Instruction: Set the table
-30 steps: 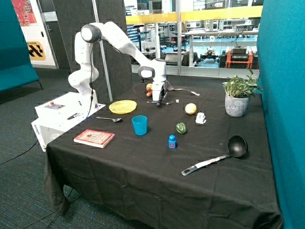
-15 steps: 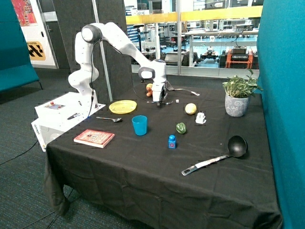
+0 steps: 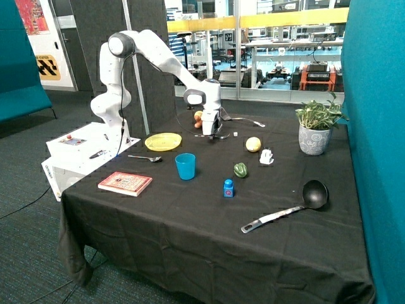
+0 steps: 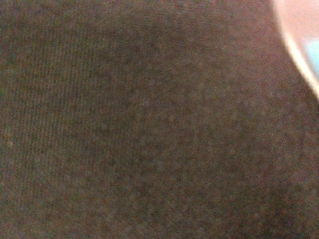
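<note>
The table (image 3: 190, 234) has a black cloth top. On it lie a yellow plate (image 3: 163, 141), a metal spoon (image 3: 145, 158), a blue cup (image 3: 185, 166) and a fork (image 3: 250, 120) at the far edge. My gripper (image 3: 214, 133) is down at the cloth, just past the plate and beside some fruit (image 3: 199, 118). The outside view does not show whether it holds anything. In the wrist view the black cloth (image 4: 149, 129) fills nearly everything, very close, with a pale blurred edge (image 4: 299, 30) in one corner.
A red book (image 3: 125, 183), a green pepper (image 3: 240, 170), a small blue bottle (image 3: 228, 187), a lemon (image 3: 253, 144), a small white object (image 3: 266, 156), a black ladle (image 3: 288, 209) and a potted plant (image 3: 315, 130) also stand on the table. The white robot base (image 3: 79, 149) sits beside it.
The hand stayed still between one second and half a second ago. Since then nothing has visibly moved.
</note>
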Motion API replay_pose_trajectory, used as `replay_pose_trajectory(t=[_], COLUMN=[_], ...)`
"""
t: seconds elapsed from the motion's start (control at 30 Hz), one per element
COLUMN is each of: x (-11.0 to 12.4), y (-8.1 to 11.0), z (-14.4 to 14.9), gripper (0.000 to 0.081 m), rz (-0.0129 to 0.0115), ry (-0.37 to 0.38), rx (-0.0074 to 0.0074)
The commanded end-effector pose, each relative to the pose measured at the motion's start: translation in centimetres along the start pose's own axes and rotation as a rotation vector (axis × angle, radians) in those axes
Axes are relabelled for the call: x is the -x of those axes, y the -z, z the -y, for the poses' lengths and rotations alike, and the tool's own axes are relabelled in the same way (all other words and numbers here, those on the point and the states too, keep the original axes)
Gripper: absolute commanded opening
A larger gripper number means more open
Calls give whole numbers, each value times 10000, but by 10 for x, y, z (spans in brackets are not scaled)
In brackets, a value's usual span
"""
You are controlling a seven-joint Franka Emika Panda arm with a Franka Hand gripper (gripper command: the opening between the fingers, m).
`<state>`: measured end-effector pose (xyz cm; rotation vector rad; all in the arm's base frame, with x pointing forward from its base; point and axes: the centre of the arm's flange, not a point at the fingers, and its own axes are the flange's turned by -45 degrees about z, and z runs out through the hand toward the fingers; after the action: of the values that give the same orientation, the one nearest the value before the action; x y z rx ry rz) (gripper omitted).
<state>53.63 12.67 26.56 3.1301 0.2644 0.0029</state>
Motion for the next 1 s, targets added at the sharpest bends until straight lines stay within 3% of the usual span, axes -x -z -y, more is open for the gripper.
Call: replay_pose_trajectory(t=[0.0,0.47,0.77,0.97], x=[2,1,-9,-10], y=[-1,4,41,55], z=[0,4,7,5], gripper=[0,0,0,0], rz=[18,18,18,18], ry=[40,194,572,636], rx=[-5,-5,-5,-5])
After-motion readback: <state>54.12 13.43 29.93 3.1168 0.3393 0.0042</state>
